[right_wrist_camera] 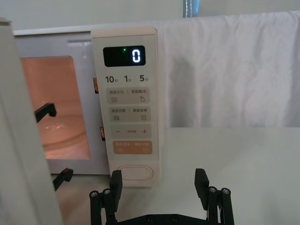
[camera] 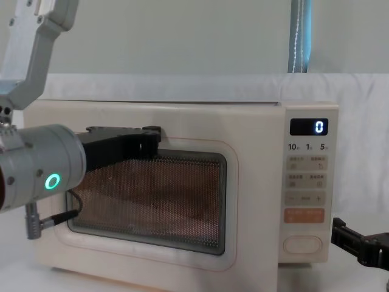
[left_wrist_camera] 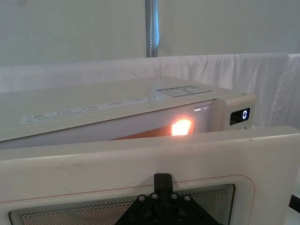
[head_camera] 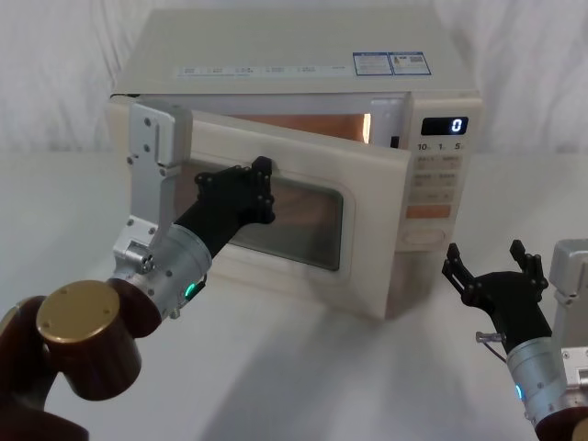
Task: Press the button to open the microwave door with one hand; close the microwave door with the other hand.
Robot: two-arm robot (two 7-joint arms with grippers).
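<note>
So the microwave (head_camera: 303,92) sits in the middle of the white worktop (head_camera: 303,377) and its door (head_camera: 367,197) is hanging partly open, hinged on the robot's left, free edge swung out toward the robot. You can see the lit orange inside through the gap at the top in the head view, and from the right wrist view too.

The left gripper (head_camera: 260,188) is right up against the outside of the door, on the upper left part of the dark window (head_camera: 308,225). From the chest view it looks flat against the glass. Can't tell whether its jaws are spread or pressed together, the body hides them.

The right gripper (head_camera: 491,266) hovers low above the worktop, out in front of the control panel (head_camera: 439,179) and a bit to the right, not touching anything. Its jaws are spread wide with nothing between them. The right wrist view looks straight at the panel: display (right_wrist_camera: 124,56) reading 0, orange key (right_wrist_camera: 133,148), and the oval button (right_wrist_camera: 134,173) at the very bottom, just beyond the jaws
</note>
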